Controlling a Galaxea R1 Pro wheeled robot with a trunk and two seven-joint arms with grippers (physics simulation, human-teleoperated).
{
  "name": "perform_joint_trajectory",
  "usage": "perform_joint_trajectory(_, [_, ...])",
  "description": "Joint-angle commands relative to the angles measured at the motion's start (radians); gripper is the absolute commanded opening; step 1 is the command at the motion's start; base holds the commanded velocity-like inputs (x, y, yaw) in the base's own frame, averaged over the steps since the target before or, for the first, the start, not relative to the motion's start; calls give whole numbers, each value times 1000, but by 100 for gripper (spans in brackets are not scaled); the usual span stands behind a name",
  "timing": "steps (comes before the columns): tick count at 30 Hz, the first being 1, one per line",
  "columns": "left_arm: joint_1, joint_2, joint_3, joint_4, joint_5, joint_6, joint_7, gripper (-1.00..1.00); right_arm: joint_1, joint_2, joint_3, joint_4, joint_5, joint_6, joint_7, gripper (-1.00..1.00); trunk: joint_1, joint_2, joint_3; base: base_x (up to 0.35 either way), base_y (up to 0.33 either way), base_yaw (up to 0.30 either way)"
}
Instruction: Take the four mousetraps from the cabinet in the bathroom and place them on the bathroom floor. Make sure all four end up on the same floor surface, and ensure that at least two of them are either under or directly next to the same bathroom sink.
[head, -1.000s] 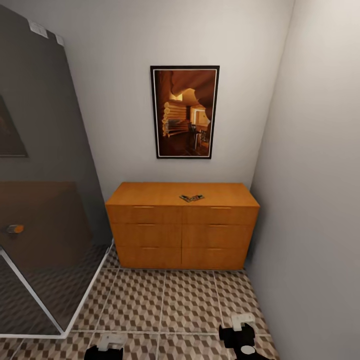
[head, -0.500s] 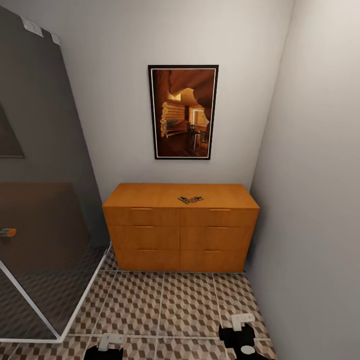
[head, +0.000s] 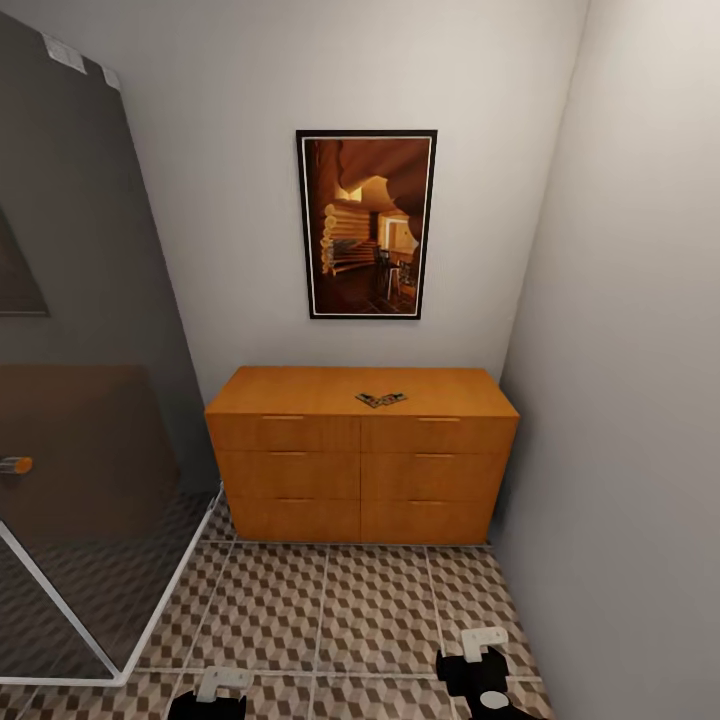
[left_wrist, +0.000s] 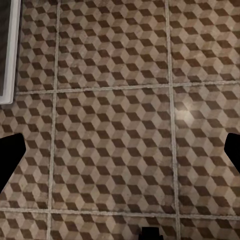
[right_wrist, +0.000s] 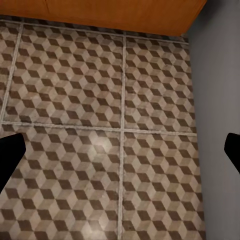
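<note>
A glass wall (head: 90, 400) stands left of the cabinet (head: 360, 470). The left gripper (head: 222, 690) hangs low over the floor (head: 330, 610), in front of the cabinet; its fingers (left_wrist: 10, 160) are spread wide apart, holding nothing. The mousetraps (head: 381, 399) lie in a small bunch on top of the cabinet — near its front edge. A picture (head: 366, 224) hangs above the cabinet. The right gripper (head: 480, 660) is also in front of the cabinet, fingers (right_wrist: 10, 155) wide apart too — empty.
</note>
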Motion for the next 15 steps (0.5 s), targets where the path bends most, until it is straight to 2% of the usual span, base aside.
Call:
perform_joint_trajectory(1, [-1,-1,-8,3,7,-5,0,100,-1,1,8,1,-9,-4,-3,100,1,-2,-2,0,0,0])
perform_joint_trajectory(15, [-1,-1,-8,3,7,-5,0,100,-1,0,8,1,-9,-4,-3,100,1,-2,-2,0,0,0])
